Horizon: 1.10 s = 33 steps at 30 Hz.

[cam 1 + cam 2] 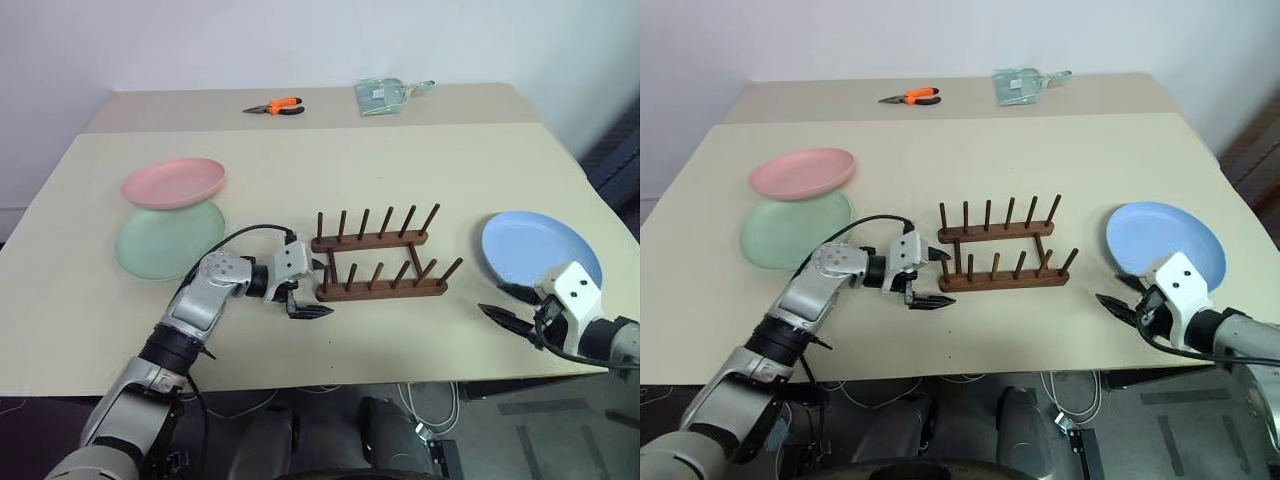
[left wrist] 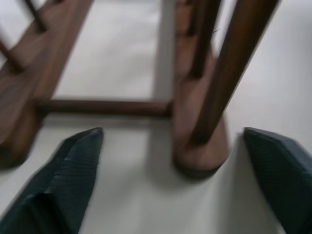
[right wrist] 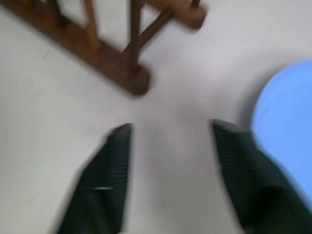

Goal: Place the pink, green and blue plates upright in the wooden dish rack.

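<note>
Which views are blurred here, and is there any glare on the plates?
Right wrist view: smeared, the wooden dish rack and blue plate soft. Left wrist view: slightly blurred. Eye views: sharp, lighting even, no glare on the pink plate or green plate.

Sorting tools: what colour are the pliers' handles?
Orange pliers handles, clearest in the left eye view.

No lettering, label, brand, number or sign can be read on anything here; the pale green packet (image 1: 381, 95) at the far edge of the beige table (image 1: 300, 140) carries marks too small to make out.
</note>
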Each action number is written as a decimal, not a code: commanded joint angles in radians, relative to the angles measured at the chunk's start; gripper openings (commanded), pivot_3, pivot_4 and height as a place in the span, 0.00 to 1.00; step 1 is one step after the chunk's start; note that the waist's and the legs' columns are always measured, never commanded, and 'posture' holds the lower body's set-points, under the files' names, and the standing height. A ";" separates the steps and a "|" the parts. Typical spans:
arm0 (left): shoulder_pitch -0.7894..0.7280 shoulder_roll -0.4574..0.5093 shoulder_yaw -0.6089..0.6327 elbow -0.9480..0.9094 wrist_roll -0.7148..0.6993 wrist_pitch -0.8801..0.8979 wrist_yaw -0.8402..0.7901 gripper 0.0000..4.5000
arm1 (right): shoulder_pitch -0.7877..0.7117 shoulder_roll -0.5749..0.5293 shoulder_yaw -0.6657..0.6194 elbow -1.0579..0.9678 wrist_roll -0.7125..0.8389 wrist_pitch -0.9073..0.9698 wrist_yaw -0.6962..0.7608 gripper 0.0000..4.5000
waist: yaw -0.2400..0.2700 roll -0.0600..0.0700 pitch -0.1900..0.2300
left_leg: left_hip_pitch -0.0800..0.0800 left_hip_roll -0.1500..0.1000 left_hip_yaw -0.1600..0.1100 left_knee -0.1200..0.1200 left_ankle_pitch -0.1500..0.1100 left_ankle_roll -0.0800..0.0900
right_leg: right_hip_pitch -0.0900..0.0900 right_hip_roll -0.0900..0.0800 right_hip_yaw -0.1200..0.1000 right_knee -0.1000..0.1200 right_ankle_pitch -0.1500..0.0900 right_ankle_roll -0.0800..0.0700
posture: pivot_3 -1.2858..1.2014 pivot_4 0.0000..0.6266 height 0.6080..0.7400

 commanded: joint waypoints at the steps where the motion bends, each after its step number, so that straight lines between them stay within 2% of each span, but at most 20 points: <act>1: 0.137 0.113 0.106 -0.178 -0.089 0.161 -0.008 0.86 | 0.025 -0.004 0.018 -0.066 0.009 0.000 0.019 0.14 | -0.018 0.000 0.000 | 0.001 0.001 0.000 -0.002 0.000 0.000 | 0.000 0.000 0.000 0.000 0.000 0.000 | 0.52 0.24 1.00; 2: 0.167 0.127 0.118 -0.229 -0.120 0.198 -0.011 0.77 | 0.026 -0.001 0.028 -0.073 0.008 0.002 0.017 0.01 | -0.020 0.000 0.000 | 0.002 0.002 0.000 -0.003 0.000 0.000 | 0.000 0.000 0.000 0.000 -0.001 -0.001 | 0.52 0.24 1.00; 4: 0.227 0.144 0.111 -0.354 -0.172 0.264 -0.013 0.57 | 0.013 0.012 0.077 -0.075 -0.010 -0.006 0.002 0.00 | -0.017 0.001 0.000 | 0.002 0.002 -0.001 -0.003 0.000 0.000 | 0.000 -0.001 0.001 0.000 -0.001 -0.001 | 0.52 0.24 1.00; 6: 0.262 0.112 0.048 -0.431 -0.141 0.273 0.042 0.35 | -0.035 0.057 0.149 -0.043 -0.045 -0.016 -0.052 0.00 | -0.013 0.000 0.000 | 0.001 0.002 0.000 -0.001 0.000 0.000 | 0.001 -0.001 0.001 0.000 -0.002 -0.003 | 0.52 0.24 1.00; 10: 0.249 0.000 -0.054 -0.408 -0.033 0.241 0.193 0.35 | -0.144 0.109 0.274 0.046 -0.157 -0.042 -0.141 0.00 | 0.014 0.000 0.000 | -0.001 0.000 -0.001 0.003 -0.001 -0.001 | 0.002 -0.002 0.001 -0.002 -0.002 -0.003 | 0.52 0.24 1.00; 15: 0.168 -0.144 -0.064 -0.240 0.087 0.215 0.431 0.35 | -0.266 0.160 0.374 0.150 -0.262 -0.081 -0.224 0.00 | 0.023 -0.001 0.000 | -0.001 -0.001 -0.001 0.004 0.000 0.000 | 0.003 -0.002 0.001 -0.001 -0.002 -0.003 | 0.52 0.24 1.00; 19: 0.097 -0.193 -0.028 -0.094 0.125 0.179 0.553 0.35 | -0.406 0.215 0.404 0.272 -0.318 -0.107 -0.304 0.00 | 0.011 -0.001 -0.002 | 0.002 -0.001 -0.001 0.002 0.000 0.000 | 0.004 -0.001 0.000 0.000 -0.002 -0.003 | 0.52 0.24 1.00; 24: 0.084 -0.185 -0.027 -0.060 0.112 0.126 0.554 0.35 | -0.498 0.236 0.401 0.363 -0.347 -0.145 -0.337 0.00 | 0.005 -0.001 -0.002 | 0.003 -0.001 -0.001 0.002 0.000 -0.001 | 0.004 0.000 0.000 0.002 -0.001 -0.003 | 0.52 0.24 1.00; 27: 0.107 -0.157 0.011 -0.116 0.059 0.130 0.507 0.33 | -0.493 0.217 0.378 0.320 -0.287 -0.118 -0.271 0.18 | 0.005 -0.001 -0.002 | 0.001 -0.002 -0.001 0.002 0.000 -0.001 | 0.002 0.000 0.000 0.002 0.000 0.000 | 0.52 0.24 1.00; 28: 0.131 -0.148 0.084 -0.197 -0.048 0.171 0.459 0.33 | -0.474 0.203 0.370 0.273 -0.252 -0.108 -0.227 0.27 | 0.001 0.000 -0.002 | 0.002 -0.002 -0.001 0.002 0.000 -0.001 | 0.002 0.000 0.000 0.002 0.000 0.000 | 0.52 0.24 1.00; 29: 0.147 -0.144 0.159 -0.265 -0.148 0.217 0.431 0.45 | -0.458 0.193 0.365 0.236 -0.229 -0.102 -0.196 0.39 | -0.003 0.000 -0.002 | 0.001 -0.001 -0.001 0.002 0.000 -0.001 | 0.001 0.000 0.000 0.002 0.000 0.000 | 0.52 0.24 1.00; 30: 0.154 -0.141 0.232 -0.316 -0.227 0.253 0.422 0.52 | -0.448 0.184 0.363 0.208 -0.216 -0.097 -0.177 0.50 | -0.006 0.001 0.000 | 0.001 -0.001 -0.001 0.000 0.000 -0.001 | 0.001 0.000 0.000 0.002 0.000 0.000 | 0.52 0.24 1.00; 33: 0.103 -0.148 0.419 -0.343 -0.289 0.304 0.563 0.86 | -0.439 0.171 0.363 0.176 -0.217 -0.093 -0.172 0.86 | -0.002 0.000 0.001 | -0.002 -0.001 -0.004 0.001 0.000 -0.001 | -0.001 0.000 -0.001 0.002 0.000 0.000 | 0.52 0.24 1.00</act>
